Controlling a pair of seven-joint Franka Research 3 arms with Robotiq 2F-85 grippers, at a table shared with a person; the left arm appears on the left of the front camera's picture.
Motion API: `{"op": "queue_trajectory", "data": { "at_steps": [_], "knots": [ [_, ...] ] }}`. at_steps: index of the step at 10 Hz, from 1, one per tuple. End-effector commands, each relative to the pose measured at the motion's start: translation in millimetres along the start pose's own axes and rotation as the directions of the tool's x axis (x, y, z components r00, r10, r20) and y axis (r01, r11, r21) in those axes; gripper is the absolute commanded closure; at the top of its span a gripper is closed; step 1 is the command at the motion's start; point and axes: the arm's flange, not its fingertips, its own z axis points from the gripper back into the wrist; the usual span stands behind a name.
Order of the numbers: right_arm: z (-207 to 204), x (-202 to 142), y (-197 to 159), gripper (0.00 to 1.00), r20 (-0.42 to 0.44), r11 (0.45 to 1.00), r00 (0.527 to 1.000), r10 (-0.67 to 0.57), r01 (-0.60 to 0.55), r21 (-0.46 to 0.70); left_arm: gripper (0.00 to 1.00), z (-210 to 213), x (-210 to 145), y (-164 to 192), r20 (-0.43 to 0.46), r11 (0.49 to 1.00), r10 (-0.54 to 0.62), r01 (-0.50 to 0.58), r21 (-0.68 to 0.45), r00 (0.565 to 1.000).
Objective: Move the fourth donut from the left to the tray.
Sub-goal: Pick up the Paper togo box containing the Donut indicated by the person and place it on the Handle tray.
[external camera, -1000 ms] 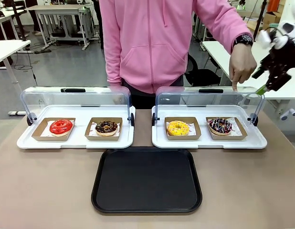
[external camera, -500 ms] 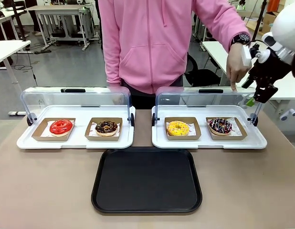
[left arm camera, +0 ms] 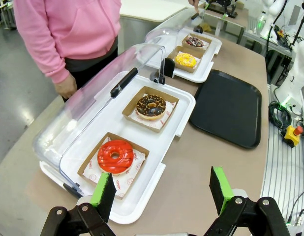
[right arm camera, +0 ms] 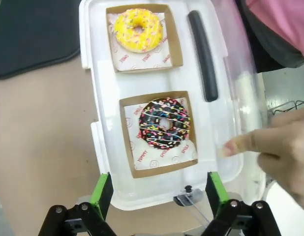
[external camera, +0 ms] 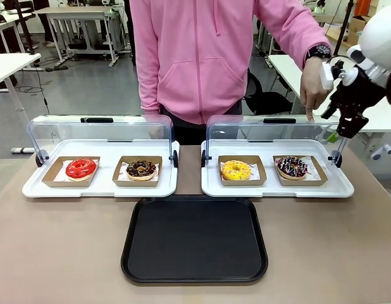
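Note:
The fourth donut (external camera: 291, 166), dark chocolate with pink and white stripes, lies in its brown cardboard holder at the right end of the right white tray. In the right wrist view the same donut (right arm camera: 164, 123) sits just ahead of my right gripper (right arm camera: 159, 191), which is open, empty and above the tray's end. In the front view my right gripper (external camera: 338, 132) hangs high beside the raised clear lid. The black tray (external camera: 194, 239) lies bare at the table's front middle. My left gripper (left arm camera: 162, 191) is open and empty, above the table's left end.
Two white trays (external camera: 100, 190) have raised clear lids. They hold a red donut (external camera: 80, 168), a chocolate donut with tan sprinkles (external camera: 141, 168) and a yellow donut (external camera: 236, 170). The person's hand (external camera: 316, 88) points a finger down at the right lid, close to my right gripper.
My right gripper has swung left toward the right lid and the person's hand, and is still moving, now lower. The donuts, trays and pointing hand have stayed put.

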Motion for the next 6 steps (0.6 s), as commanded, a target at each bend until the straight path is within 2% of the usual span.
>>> {"op": "queue_trajectory", "data": {
  "at_steps": [1, 6],
  "knots": [
    [-13, 0, 26, 0.00, -0.062, 1.000, 0.998, 0.012, -0.013, -0.011, 0.00, 1, 3, -1, 0.016, 1.000, -0.003, 0.003, -0.005, 1.000],
    [-72, -1, 50, 0.00, -0.127, 0.999, 0.991, 0.050, -0.051, -0.010, 0.00, 1, 3, -1, 0.016, 1.000, -0.003, 0.003, -0.005, 1.000]
  ]
}}
